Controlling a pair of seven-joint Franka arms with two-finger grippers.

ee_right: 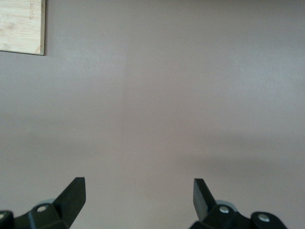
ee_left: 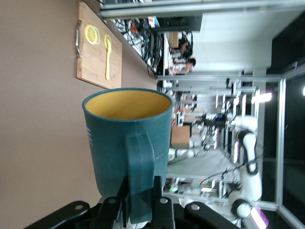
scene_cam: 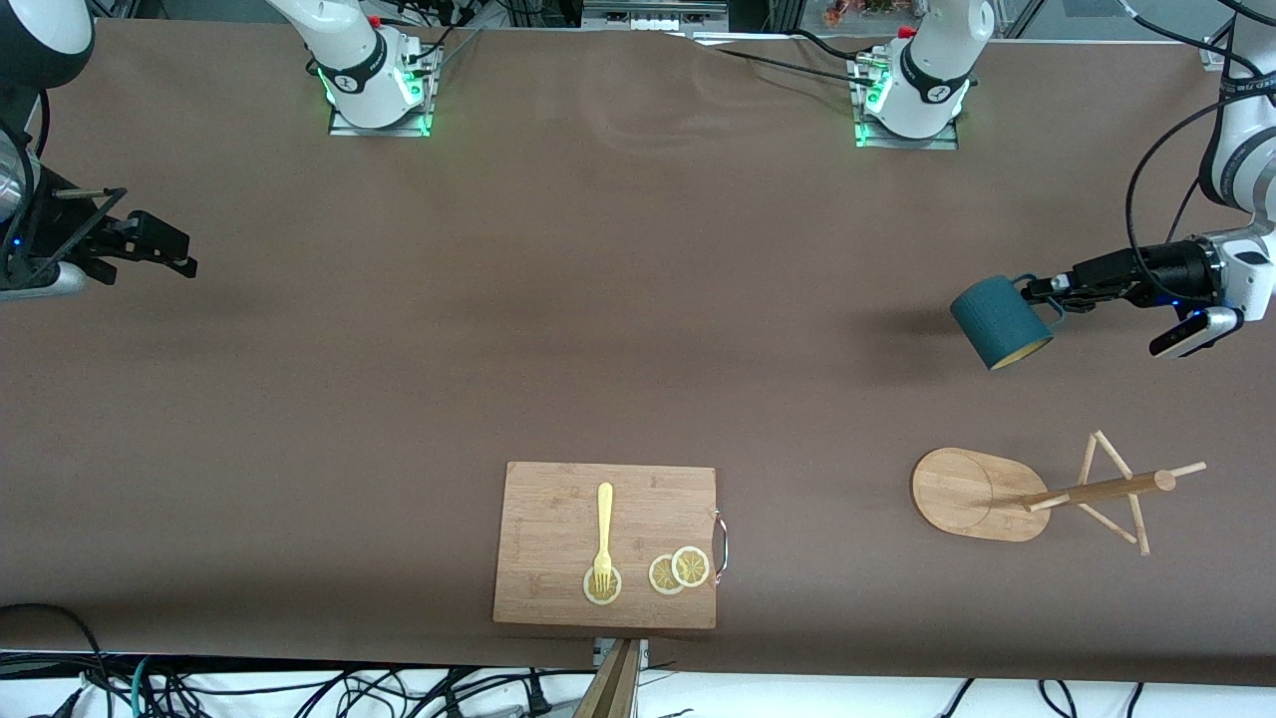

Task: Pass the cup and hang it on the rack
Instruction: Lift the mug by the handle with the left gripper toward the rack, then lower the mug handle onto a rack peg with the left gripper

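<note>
brown table | cables on white floor | metal frames

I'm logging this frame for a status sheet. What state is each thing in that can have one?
cup: held by its handle in the air, tilted, empty
rack: upright on the table, pegs bare
left hand: shut on the cup's handle
right hand: open, empty, waiting over bare table
fork: lying on the cutting board, tines on a lemon slice

I am seeing the cup's yellow inside in the left wrist view, its handle between the left end effector's fingertips; background shelves are blurring.
</note>
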